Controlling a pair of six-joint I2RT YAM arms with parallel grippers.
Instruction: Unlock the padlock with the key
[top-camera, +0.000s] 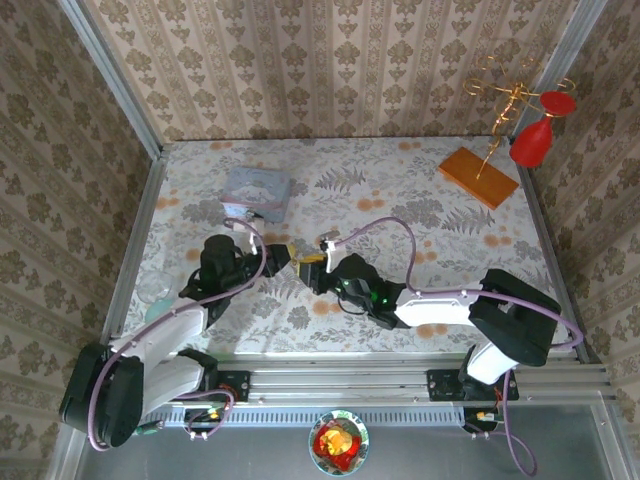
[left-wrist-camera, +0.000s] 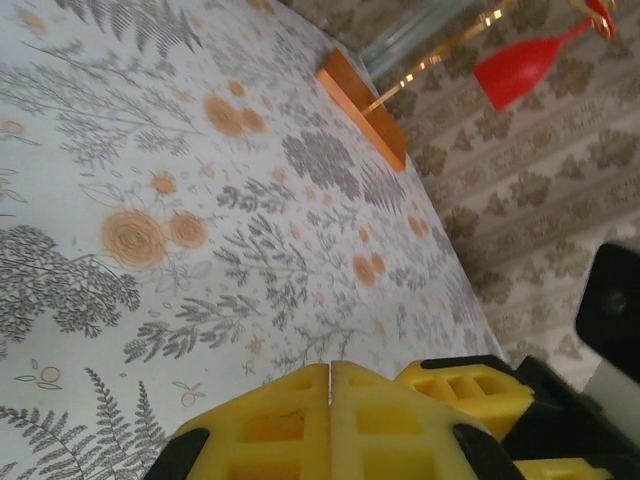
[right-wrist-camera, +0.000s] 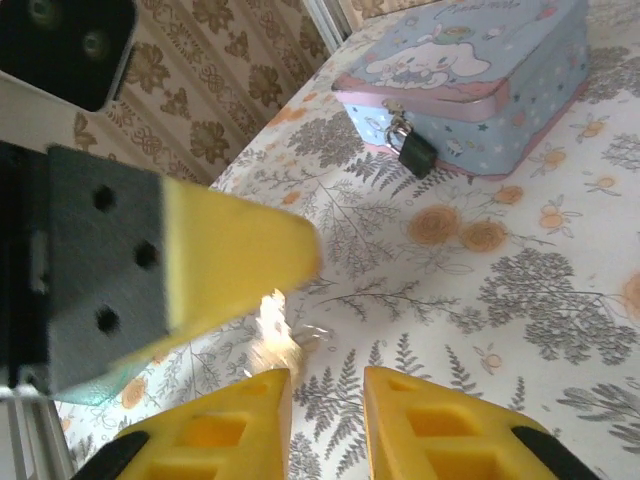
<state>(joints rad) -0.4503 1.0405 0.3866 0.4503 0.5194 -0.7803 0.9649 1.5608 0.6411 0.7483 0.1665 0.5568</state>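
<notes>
Well beyond right pincer, padlock

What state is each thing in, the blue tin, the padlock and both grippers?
pale blue tin, lid shut, resting on the table.
padlock, shackle closed, hanging from the tin's clasp.
left gripper, shut, fingers pressed together.
right gripper, open, a narrow gap between its fingers, nothing seen in it.
</notes>
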